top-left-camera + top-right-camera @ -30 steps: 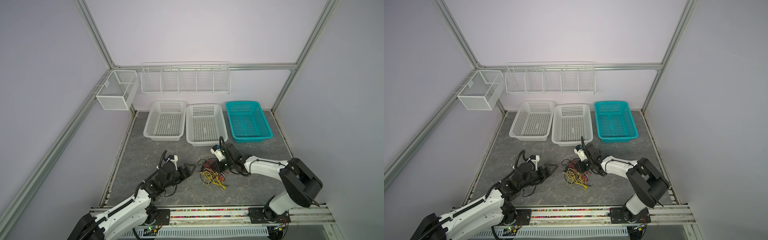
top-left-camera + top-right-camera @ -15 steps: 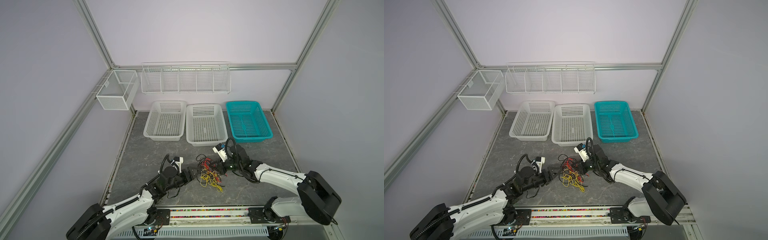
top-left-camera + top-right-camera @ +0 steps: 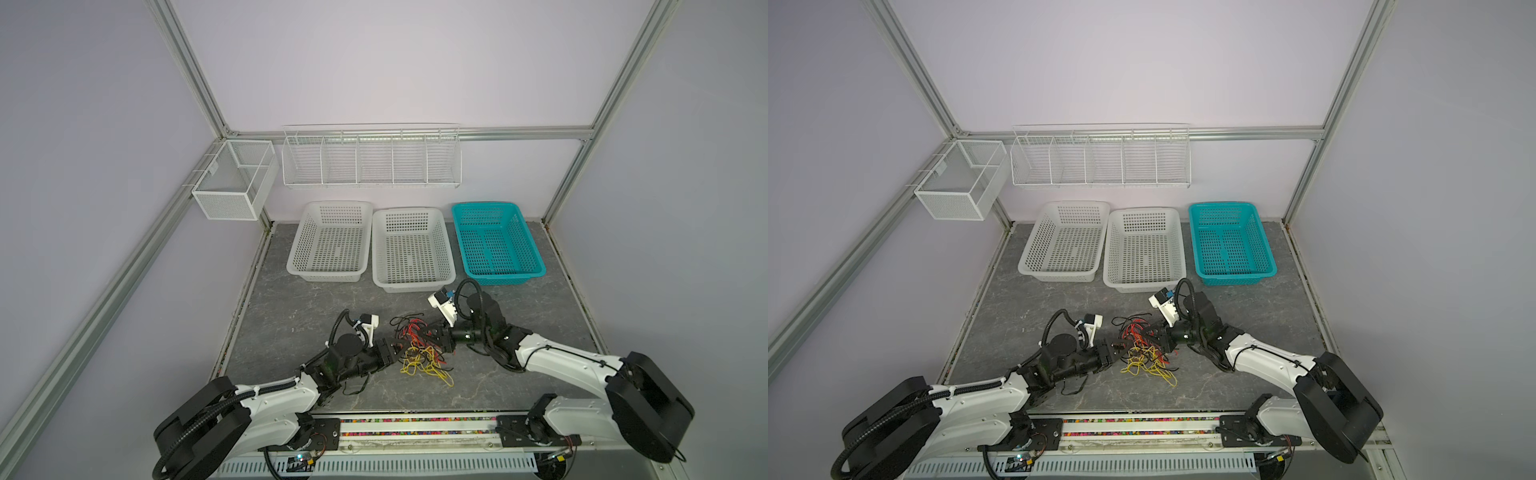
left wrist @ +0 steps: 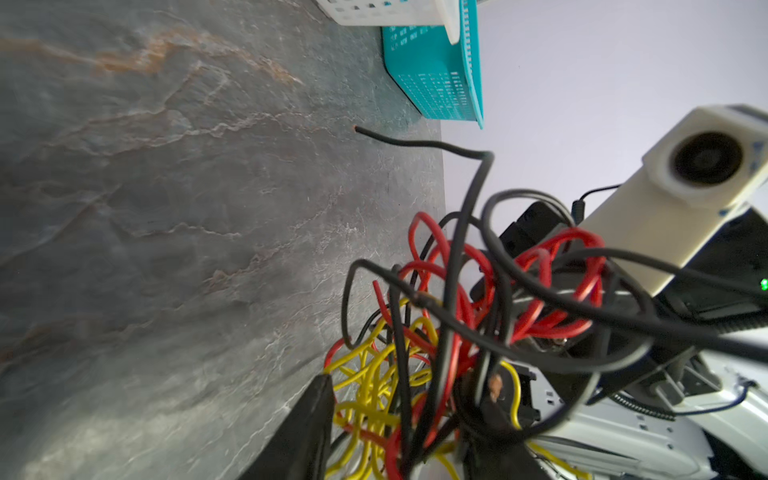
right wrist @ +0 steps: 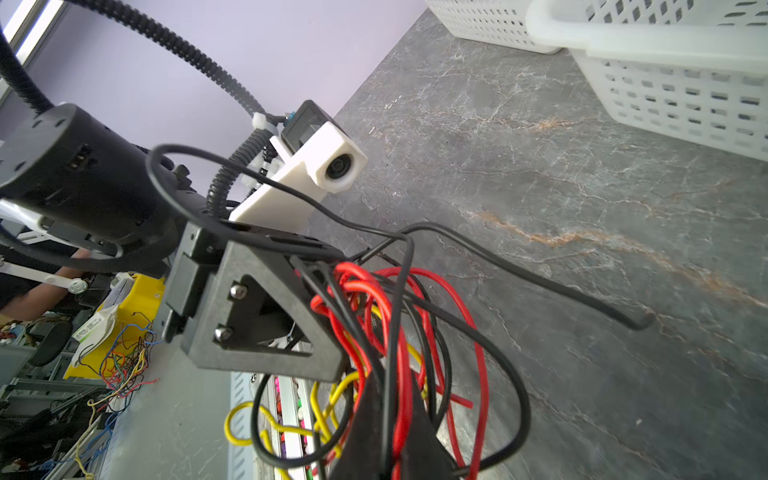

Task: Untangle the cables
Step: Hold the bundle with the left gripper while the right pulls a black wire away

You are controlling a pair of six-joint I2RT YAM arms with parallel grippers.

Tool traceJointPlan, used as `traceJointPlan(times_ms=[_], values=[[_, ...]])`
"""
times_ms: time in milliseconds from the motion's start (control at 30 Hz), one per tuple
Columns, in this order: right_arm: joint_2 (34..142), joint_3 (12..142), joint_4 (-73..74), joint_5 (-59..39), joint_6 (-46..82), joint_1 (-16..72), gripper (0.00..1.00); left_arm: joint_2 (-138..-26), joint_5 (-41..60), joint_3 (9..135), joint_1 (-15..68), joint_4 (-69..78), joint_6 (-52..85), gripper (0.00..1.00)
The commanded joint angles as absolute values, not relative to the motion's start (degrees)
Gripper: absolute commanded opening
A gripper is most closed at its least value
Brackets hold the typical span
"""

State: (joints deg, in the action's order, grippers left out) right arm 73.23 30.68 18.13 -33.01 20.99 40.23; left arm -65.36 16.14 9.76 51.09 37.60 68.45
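Before the baskets, the cables on the table, right end effector clamped on them, left end effector at them too.

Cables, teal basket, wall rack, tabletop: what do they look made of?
Cables: likely plastic-insulated wire, glossy; a bare copper-coloured tip shows on one.
Teal basket: moulded plastic, even colour, slotted walls.
Wall rack: thin white-coated metal wire, probably.
Tabletop: grey veined stone look, matte; could be a printed sheet.
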Motion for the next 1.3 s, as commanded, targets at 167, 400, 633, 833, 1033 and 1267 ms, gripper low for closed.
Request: traceJointPlan(times_ms=[167, 400, 633, 833, 1033, 1267], values=[[72.63, 30.89, 20.12, -34.82, 20.77, 40.25, 0.07, -70.41, 17.57, 13.23, 52.31, 44.25, 68.51, 0.21], [69.14, 30.81, 15.09, -27.52, 19.26, 40.28, 0.07, -66.44, 16.45, 13.60, 52.32, 36.99, 66.05, 0.00], [64.79, 30.60, 9.98, -22.59, 17.37, 39.89, 0.42, -58.56, 12.25, 15.04, 52.31, 22.02, 62.92, 0.00], [59.13, 32.14, 4.80, -25.24, 16.59, 40.22, 0.56, -56.37, 11.18, 16.20, 52.27, 18.50, 62.58, 0.00], [55.56, 37.85, -4.51, -19.51, 17.08, 45.61, 0.55, -57.65, 12.84, 16.79, 52.30, 19.07, 60.49, 0.00], [65.15, 45.79, -9.80, -10.45, 18.19, 50.18, 0.50, -56.80, 14.01, 17.29, 52.36, 18.07, 58.87, 0.00]])
